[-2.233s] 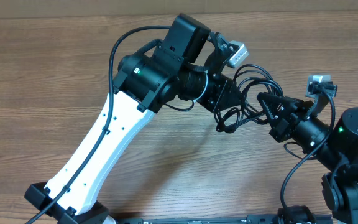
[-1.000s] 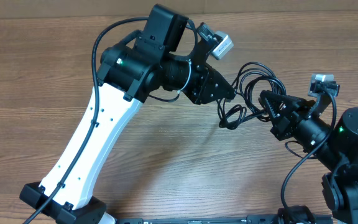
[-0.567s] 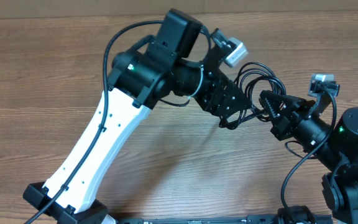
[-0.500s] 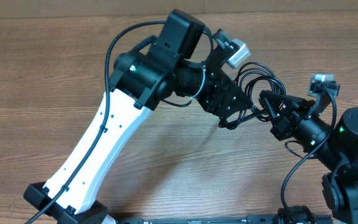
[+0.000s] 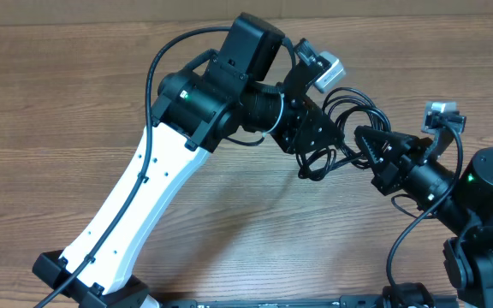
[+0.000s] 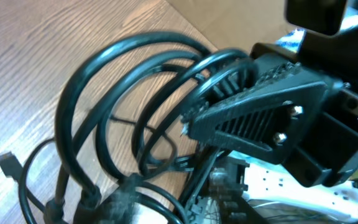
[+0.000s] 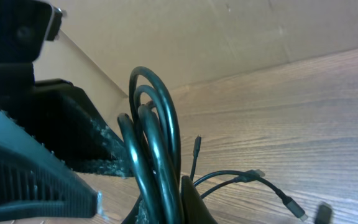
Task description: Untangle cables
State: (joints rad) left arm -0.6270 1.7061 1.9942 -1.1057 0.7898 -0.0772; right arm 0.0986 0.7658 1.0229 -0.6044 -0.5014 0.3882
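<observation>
The cables (image 5: pixel 349 107) are a tangle of thin black loops held up off the wooden table between the two arms. My right gripper (image 5: pixel 365 137) is shut on the bundle from the right, and in its wrist view the cables (image 7: pixel 157 124) rise out of the right gripper (image 7: pixel 173 196). My left gripper (image 5: pixel 319 145) is pushed into the loops from the left, fingers apart with strands between them. In the left wrist view the cables (image 6: pixel 104 81) curl just ahead of the blurred left gripper (image 6: pixel 173 205), and the right gripper (image 6: pixel 260 112) faces it. Loose plug ends (image 7: pixel 294 211) hang above the table.
The wooden table (image 5: pixel 58 103) stretches to the left and front. A cardboard wall (image 7: pixel 229 37) closes the far side. The left arm's white link (image 5: pixel 135 205) crosses the front left, and the right arm's base (image 5: pixel 486 214) fills the right edge.
The left gripper, drawn back to the left a second ago with its jaws nearly together, has moved right into the cable loops and widened. The right arm and its grip have not moved.
</observation>
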